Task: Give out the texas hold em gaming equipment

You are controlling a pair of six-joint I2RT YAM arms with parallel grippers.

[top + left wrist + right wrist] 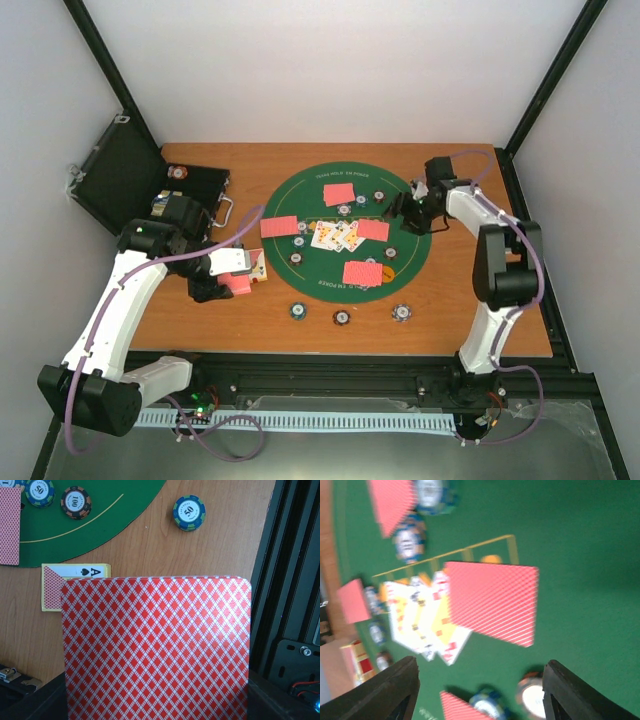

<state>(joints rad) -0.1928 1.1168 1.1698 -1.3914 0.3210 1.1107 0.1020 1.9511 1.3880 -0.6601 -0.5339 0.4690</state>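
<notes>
1. Wooden worktop (200,325) filled the view below white walls.
2. At left, the left gripper (232,278) was clamped on red-backed cards (156,650), which were probably light, bendy and slick.
3. At centre, chips (342,318) lay near the green mat (300,195).
4. At right, the right gripper (480,695) gaped empty over a face-down card (492,602), likely best pinched by an edge.

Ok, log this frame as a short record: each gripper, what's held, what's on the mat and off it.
left gripper: shut on red-backed cards, above the wood by the mat's left edge
right gripper: open, nothing between the fingers, over the green mat
on mat: face-down cards in four spots, face-up cards fanned in the centre, chips
off mat: three chips on the wood, near side
case: open, far left
</notes>
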